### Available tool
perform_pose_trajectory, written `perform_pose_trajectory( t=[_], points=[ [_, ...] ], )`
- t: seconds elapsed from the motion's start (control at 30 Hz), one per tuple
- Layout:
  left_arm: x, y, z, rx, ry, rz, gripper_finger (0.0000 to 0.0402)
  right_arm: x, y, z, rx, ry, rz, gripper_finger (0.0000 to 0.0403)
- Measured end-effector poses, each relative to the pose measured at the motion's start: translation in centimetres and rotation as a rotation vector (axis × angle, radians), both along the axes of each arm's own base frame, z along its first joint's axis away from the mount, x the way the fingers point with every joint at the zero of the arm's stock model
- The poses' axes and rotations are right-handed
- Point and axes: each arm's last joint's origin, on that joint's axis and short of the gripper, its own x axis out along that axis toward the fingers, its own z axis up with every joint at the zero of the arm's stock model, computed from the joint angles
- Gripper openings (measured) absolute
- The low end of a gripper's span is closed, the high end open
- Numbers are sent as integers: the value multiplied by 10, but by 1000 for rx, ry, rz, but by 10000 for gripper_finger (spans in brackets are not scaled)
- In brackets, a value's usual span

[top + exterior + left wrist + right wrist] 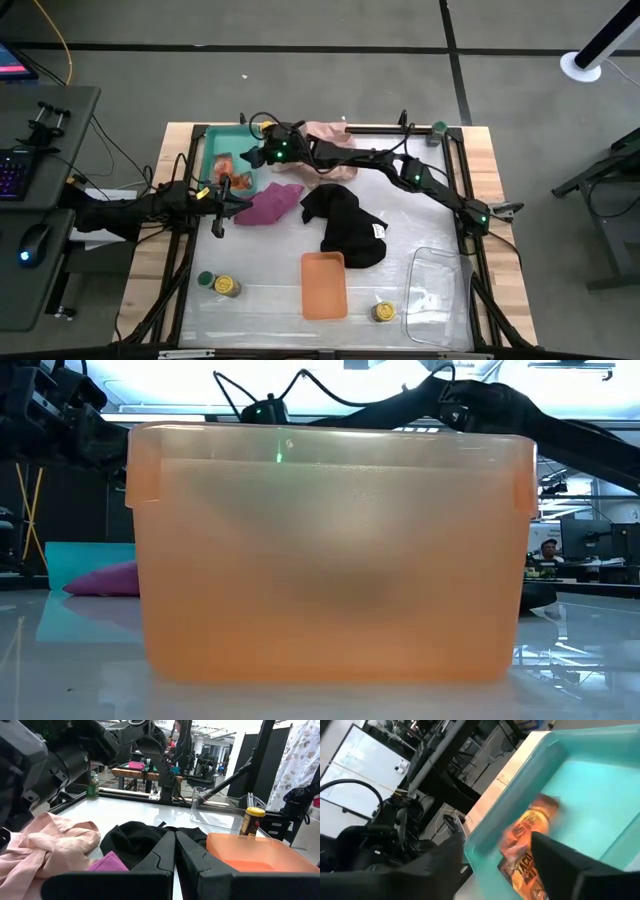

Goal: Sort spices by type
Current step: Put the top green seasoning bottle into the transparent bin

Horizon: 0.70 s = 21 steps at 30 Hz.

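My right gripper reaches across to the teal tray and is open above it. An orange-red packet lies on the tray floor. A second packet lies in the same tray. My left gripper is shut and empty, beside the magenta cloth. A yellow-lidded jar and a green-lidded jar stand near the table's near-left corner. Another yellow-lidded jar stands by the clear tray. A green-lidded jar stands at the far right. My right gripper points nearly level, above the orange-red packet, with its fingers not around it. The packet lies flat in the teal tray. Whether a finger touches it, I cannot tell.
A pink cloth lies at the far edge and a black cloth at mid-table. An orange tray sits at the near edge and fills the low view. A clear tray lies at the near right.
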Motion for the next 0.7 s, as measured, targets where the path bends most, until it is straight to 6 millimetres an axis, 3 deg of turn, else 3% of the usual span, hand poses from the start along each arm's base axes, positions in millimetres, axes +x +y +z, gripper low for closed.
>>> perform_pose_trajectory(
  t=[0.13,0.27,0.4,0.5,0.7],
  points=[
    [0,0,0,0,0,0,1,-8,-10,18,-8,-19,92,290],
    [0,0,0,0,0,0,1,-29,-24,47,-69,68,134,295],
    [0,0,0,0,0,0,1,-67,-25,81,-245,310,203,280],
    [0,0,0,0,0,0,1,-95,-10,97,-333,520,306,265],
    [0,0,0,0,0,0,1,-140,48,84,-330,861,608,242]
  ],
)
